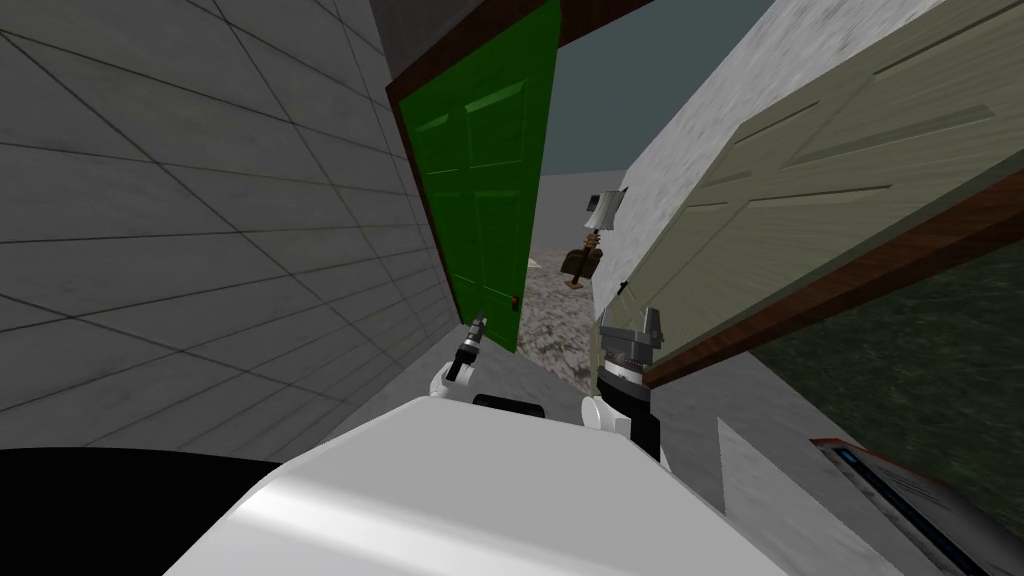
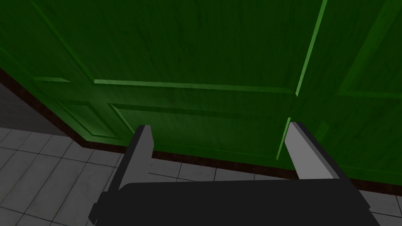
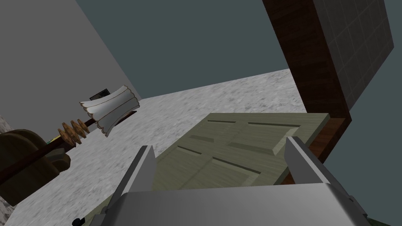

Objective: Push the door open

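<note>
A dark green panelled door [image 1: 480, 170] stands ajar in a brown frame, with a gap along its right edge. A small red knob [image 1: 514, 300] sits low on that edge. My left gripper [image 1: 478, 322] is held just short of the door's lower part, left of the knob. In the left wrist view its fingers are open, and the green door [image 2: 196, 51] is close in front of the left gripper [image 2: 220, 135]; I cannot tell whether they touch it. My right gripper [image 1: 630, 318] is open and holds nothing, near the gap.
A grey tiled wall [image 1: 150, 250] runs close along my left. A pale olive door [image 1: 800, 200] with a brown frame lies on the right, near the right gripper [image 3: 220, 157]. Through the gap are a speckled floor, a white-shaded lamp [image 1: 600, 215] and a brown seat [image 1: 580, 262].
</note>
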You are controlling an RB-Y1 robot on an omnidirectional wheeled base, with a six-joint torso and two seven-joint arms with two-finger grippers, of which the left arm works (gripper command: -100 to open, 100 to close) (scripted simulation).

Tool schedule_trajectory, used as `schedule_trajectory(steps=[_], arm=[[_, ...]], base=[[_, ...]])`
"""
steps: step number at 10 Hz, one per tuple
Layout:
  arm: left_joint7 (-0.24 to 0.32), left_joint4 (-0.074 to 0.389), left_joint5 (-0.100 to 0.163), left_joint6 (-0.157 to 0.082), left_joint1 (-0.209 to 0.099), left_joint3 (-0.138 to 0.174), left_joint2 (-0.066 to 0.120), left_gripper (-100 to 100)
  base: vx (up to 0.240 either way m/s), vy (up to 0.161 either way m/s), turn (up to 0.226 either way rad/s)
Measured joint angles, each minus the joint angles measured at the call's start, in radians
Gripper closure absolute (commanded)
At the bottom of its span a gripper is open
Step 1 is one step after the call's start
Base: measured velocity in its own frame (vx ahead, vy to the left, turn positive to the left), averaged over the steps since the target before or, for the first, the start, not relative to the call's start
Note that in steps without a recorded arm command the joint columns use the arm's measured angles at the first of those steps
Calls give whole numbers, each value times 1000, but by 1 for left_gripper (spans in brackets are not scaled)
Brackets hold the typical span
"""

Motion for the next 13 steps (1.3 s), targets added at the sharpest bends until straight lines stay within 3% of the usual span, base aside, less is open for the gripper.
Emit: schedule_trajectory(steps=[3, 6, 10, 13], arm=[[7, 90, 1, -20, -35, -9, -5, -100], [17, 145, 2, -17, -59, -21, -8, -100], [28, 241, 4, -37, -98, -32, -13, -100], [35, 338, 5, -57, -138, -42, -23, -100]], base=[[71, 22, -94], [52, 29, -36], [53, 23, -63], [77, 42, -84]])
